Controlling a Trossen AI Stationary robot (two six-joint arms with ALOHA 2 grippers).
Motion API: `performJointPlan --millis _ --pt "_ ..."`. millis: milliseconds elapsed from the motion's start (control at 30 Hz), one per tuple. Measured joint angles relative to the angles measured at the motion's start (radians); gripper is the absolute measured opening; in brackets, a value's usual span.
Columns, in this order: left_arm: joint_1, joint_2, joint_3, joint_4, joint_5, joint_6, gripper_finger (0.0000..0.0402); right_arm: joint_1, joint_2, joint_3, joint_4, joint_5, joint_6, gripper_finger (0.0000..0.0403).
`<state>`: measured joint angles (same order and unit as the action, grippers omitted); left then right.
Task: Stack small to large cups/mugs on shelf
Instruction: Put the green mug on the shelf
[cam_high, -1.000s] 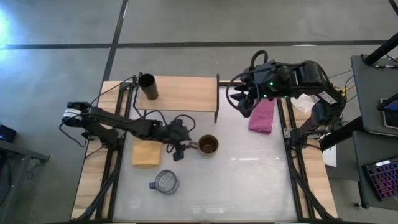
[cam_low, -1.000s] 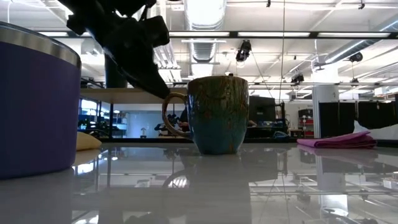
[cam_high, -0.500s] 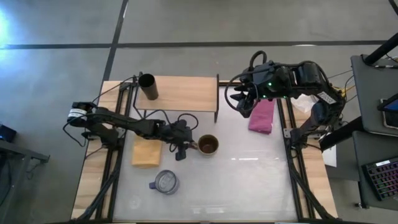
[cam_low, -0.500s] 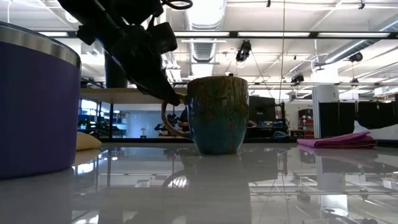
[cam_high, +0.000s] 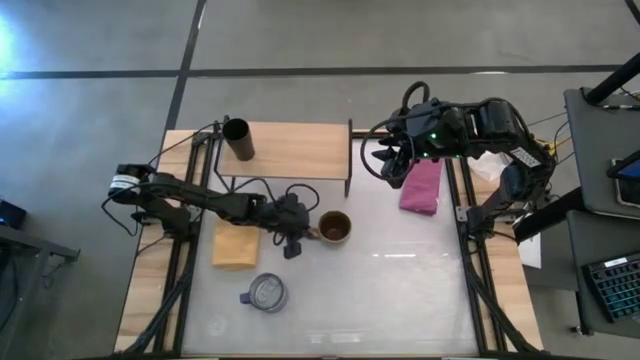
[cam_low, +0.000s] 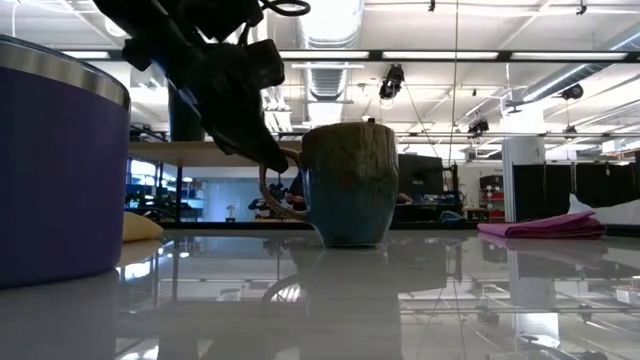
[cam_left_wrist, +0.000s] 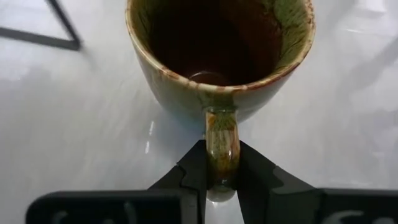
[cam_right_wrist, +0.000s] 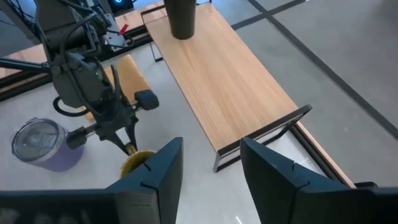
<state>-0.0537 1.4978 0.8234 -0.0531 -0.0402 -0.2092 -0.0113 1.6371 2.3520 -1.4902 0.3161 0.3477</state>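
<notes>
1. Purple tumbler (cam_high: 266, 293) with a silvery lid stands nearest on the white table (cam_high: 400, 290), left of the middle, upright; in the low view its purple wall (cam_low: 55, 170) fills the left edge.
2. Yellow cloth (cam_high: 236, 246) lies folded just beyond it, at the table's left side, near the left arm.
3. Tan-olive mug (cam_high: 335, 230), brown inside, stands upright about mid-table, its handle (cam_left_wrist: 221, 146) turned left toward the arm.
4. Left gripper (cam_high: 306, 233) reaches in from the left and its two dark fingers (cam_left_wrist: 194, 171) are pressed together on that handle, one on each side; the left wrist view shows them clamped on it.
5. From the low view the mug (cam_low: 350, 183) seems to rest on the table, though the line of its base is hard to read there.
6. Light-wood shelf (cam_high: 300, 150) on thin black legs stands farther back, left of centre; the small black cup (cam_high: 238, 139) stands upright at its left end.
7. Magenta cloth (cam_high: 422, 186) lies at the far right of the table.
8. Right gripper (cam_high: 385, 160) hangs over the far right, just left of the magenta cloth and right of the shelf's end, its fingers (cam_right_wrist: 165, 168) spread apart with nothing between them.
</notes>
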Motion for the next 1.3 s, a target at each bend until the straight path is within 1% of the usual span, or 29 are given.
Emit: performJointPlan --millis 67,167,300,400,467,567,700,833,933,1000,1200,1300 --pt "0.001 -0.008 0.004 -0.009 -0.030 -0.026 0.0037 0.000 0.000 0.000 0.001 0.000 -0.002 0.0155" --pt "-0.002 -0.027 0.022 -0.072 -0.080 -0.064 0.0037 0.000 0.000 0.000 0.000 0.001 -0.008 0.0154" --pt "-0.024 -0.075 0.079 -0.244 -0.140 -0.099 0.0037 -0.002 0.000 0.000 -0.006 0.011 -0.023 0.0151" --pt "-0.042 -0.115 0.136 -0.365 -0.159 -0.156 0.0037 -0.002 0.000 0.000 -0.024 0.052 -0.027 0.0151" --pt "-0.064 -0.148 0.173 -0.431 -0.181 -0.186 0.0037 -0.002 0.000 0.000 -0.036 0.079 -0.029 0.0150" --pt "-0.103 -0.190 0.229 -0.517 -0.224 -0.251 0.0037 -0.002 0.000 0.000 -0.041 0.088 -0.035 0.0150" --pt "-0.153 -0.240 0.290 -0.641 -0.320 -0.378 0.0037 -0.002 0.000 0.000 -0.042 0.088 -0.041 0.0149" --pt "-0.192 -0.272 0.335 -0.741 -0.477 -0.538 0.0037 -0.002 0.000 0.000 -0.042 0.094 -0.059 0.0148" --pt "-0.211 -0.276 0.360 -0.776 -0.583 -0.597 0.0037 -0.002 0.000 0.000 -0.041 0.112 -0.068 0.0148" --pt "-0.213 -0.270 0.376 -0.777 -0.623 -0.598 0.0037 -0.002 -0.001 0.000 -0.042 0.119 -0.073 0.0147" --pt "-0.208 -0.228 0.422 -0.791 -0.702 -0.597 0.0037 -0.002 -0.001 0.000 -0.041 0.134 -0.086 0.0146" --pt "-0.200 -0.210 0.445 -0.837 -0.714 -0.598 0.0037 -0.002 -0.001 0.000 -0.041 0.133 -0.086 0.0146"
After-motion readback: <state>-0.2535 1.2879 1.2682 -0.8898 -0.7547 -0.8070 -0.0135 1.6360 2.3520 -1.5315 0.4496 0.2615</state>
